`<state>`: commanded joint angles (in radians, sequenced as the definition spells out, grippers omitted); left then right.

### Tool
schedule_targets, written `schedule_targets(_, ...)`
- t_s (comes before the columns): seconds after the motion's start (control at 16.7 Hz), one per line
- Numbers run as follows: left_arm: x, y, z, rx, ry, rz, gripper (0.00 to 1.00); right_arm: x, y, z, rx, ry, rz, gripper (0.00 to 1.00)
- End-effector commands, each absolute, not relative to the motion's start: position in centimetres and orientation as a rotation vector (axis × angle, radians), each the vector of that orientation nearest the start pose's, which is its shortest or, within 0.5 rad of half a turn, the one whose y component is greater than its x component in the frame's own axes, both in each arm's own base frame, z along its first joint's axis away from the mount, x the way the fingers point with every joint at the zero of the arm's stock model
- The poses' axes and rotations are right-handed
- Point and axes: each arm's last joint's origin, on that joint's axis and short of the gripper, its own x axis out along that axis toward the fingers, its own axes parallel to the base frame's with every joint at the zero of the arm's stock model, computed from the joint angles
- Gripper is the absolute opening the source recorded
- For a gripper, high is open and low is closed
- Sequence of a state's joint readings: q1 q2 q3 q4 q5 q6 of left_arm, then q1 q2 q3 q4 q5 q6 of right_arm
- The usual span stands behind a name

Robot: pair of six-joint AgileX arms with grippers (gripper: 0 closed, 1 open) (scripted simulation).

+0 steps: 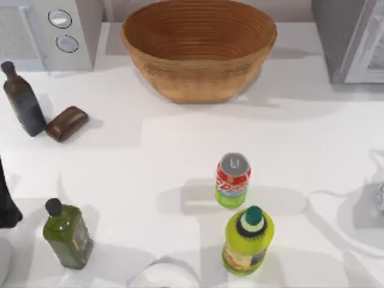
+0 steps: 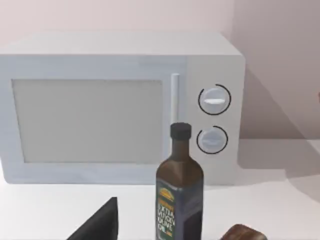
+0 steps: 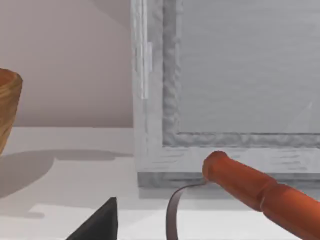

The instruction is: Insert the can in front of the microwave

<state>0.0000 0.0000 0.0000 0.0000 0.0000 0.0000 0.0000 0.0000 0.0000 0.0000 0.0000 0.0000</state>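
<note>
The can [image 1: 233, 180], with silver top, red upper band and lime-green lower part, stands upright on the white table [image 1: 150, 156], right of centre in the top view and free of any gripper. Just in front of it, toward the near edge, stands a larger yellow-green bottle [image 1: 248, 240] with a dark green cap, close beside the can. A woven basket [image 1: 198, 48] sits at the far side of the table, between a white microwave [image 1: 51, 33] at the far left and a grey appliance [image 1: 354, 39] at the far right. In front of the microwave stand a dark bottle [image 1: 23, 99] and, next to it, a brown block [image 1: 66, 123]; an olive-green bottle [image 1: 66, 234] stands near the front left corner. The left arm [image 1: 7, 204] appears as a dark shape at the left edge; whether its fingers are apart or together cannot be told. The right wrist view shows the grey appliance and an orange handle [image 3: 260, 190] before it; the state of the right gripper cannot be told either
</note>
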Motion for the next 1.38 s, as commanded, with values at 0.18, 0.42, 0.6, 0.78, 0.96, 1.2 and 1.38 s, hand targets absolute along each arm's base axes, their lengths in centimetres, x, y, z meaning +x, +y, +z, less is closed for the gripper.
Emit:
schedule_targets(0.18, 10.4, -0.2, 16.7, -0.001, -0.015, -0.005, 1.0, 10.6, -0.1, 16.0, 0.0, 0.0, 0.0, 1.0)
schedule_targets(0.42, 10.6, -0.5, 19.1, -0.006, 0.072, -0.039, 1.0, 10.6, -0.1, 16.0, 0.0, 0.0, 0.0, 1.0)
schedule_targets(0.6, 11.6, -1.1, 22.2, -0.002, 0.203, -0.084, 1.0, 10.6, -0.1, 16.0, 0.0, 0.0, 0.0, 1.0)
schedule_targets(0.78, 13.7, -2.2, 25.8, 0.021, 0.374, -0.145, 1.0, 10.6, -0.1, 16.0, 0.0, 0.0, 0.0, 1.0)
schedule_targets(0.96, 17.2, -4.3, 29.2, 0.07, 0.567, -0.219, 1.0, 10.6, -0.1, 16.0, 0.0, 0.0, 0.0, 1.0)
schedule_targets(1.2, 23.3, -9.2, 31.9, 0.173, 0.827, -0.336, 1.0, 10.6, -0.1, 16.0, 0.0, 0.0, 0.0, 1.0)
schedule_targets(1.38, 27.6, -14.6, 31.9, 0.27, 1.011, -0.429, 1.0, 10.6, -0.1, 16.0, 0.0, 0.0, 0.0, 1.0)
